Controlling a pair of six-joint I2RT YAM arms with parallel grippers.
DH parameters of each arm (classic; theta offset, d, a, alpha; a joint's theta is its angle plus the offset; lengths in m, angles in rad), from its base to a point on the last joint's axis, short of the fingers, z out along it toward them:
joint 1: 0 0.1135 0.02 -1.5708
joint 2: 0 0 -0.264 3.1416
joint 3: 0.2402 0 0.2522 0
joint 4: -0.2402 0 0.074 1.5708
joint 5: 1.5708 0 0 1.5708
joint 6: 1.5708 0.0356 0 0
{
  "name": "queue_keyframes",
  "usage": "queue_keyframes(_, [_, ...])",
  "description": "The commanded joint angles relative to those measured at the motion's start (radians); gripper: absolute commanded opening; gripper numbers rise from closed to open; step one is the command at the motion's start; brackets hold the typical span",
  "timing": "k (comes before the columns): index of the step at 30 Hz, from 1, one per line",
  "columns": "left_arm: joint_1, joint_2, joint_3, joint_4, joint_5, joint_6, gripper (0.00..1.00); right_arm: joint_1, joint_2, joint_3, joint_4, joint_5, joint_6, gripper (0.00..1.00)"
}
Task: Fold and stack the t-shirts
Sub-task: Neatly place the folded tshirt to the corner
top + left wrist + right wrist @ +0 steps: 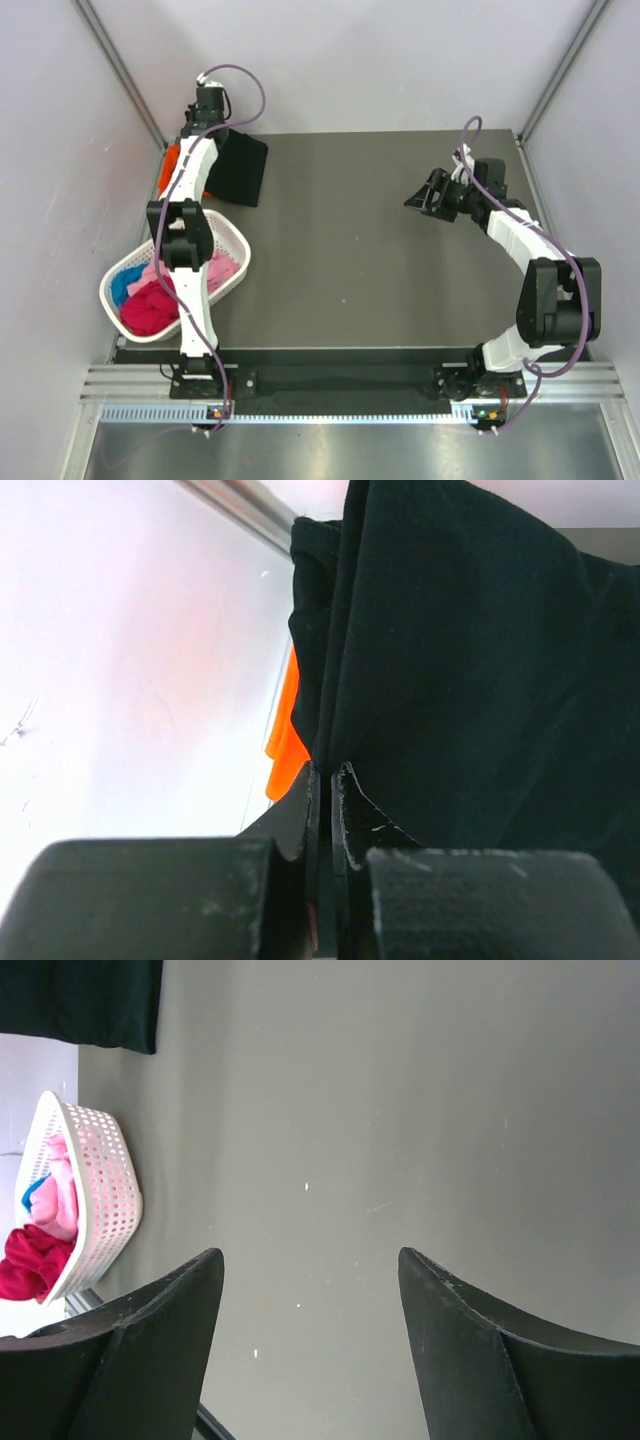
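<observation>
Dark grey tabletop [360, 250], black t-shirt [240, 170] far left, pale walls [380, 60] around.

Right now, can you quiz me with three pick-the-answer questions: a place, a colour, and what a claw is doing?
1. Where is the white basket? A) near-left of table B) far-right corner C) middle
2. Which colour peeks beside the black t-shirt? A) green B) orange C) yellow
3. The left claw is: A) wide open B) holding the basket C) shut on the black t-shirt
1 A, beside the left arm. 2 B, orange t-shirt by the wall. 3 C, fingers pinch black cloth.
</observation>
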Motion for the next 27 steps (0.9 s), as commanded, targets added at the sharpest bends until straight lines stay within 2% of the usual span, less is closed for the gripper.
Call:
queue_keyframes(1, [0.015,-0.041,0.043,0.081,-0.041,-0.017,0.00,0.009,0.007,0.051,0.030,0.000,-0.028,0.71])
queue_keyframes(14, [0.102,0.037,0.028,0.152,-0.064,-0.070,0.00,0.009,0.039,0.051,0.043,0.010,-0.032,0.72])
queue_keyframes(17, [0.115,0.071,0.037,0.172,-0.105,-0.077,0.02,0.009,0.053,0.052,0.045,0.010,-0.031,0.72])
queue_keyframes(18, [0.116,0.092,0.048,0.166,-0.147,-0.080,0.13,0.009,0.058,0.055,0.045,0.008,-0.032,0.72])
queue_keyframes(19, [0.118,0.103,0.059,0.159,-0.188,-0.091,0.33,0.009,0.058,0.059,0.039,0.010,-0.032,0.72])
queue_keyframes(20, [0.118,0.112,0.092,0.147,-0.219,-0.096,0.63,0.008,0.059,0.060,0.037,0.011,-0.031,0.72])
queue_keyframes(21, [0.118,0.123,0.111,0.129,-0.253,-0.099,0.68,0.009,0.055,0.065,0.031,0.013,-0.035,0.72])
queue_keyframes(23, [0.116,0.116,0.141,0.072,-0.251,-0.137,0.70,0.008,0.047,0.071,0.007,0.022,-0.035,0.72])
queue_keyframes(26, [0.110,0.050,0.145,-0.037,-0.195,-0.261,0.70,0.011,0.010,0.072,-0.019,0.042,-0.029,0.72])
queue_keyframes(27, [0.107,0.025,0.137,-0.063,-0.155,-0.295,0.74,0.009,-0.011,0.074,-0.027,0.045,-0.023,0.72])
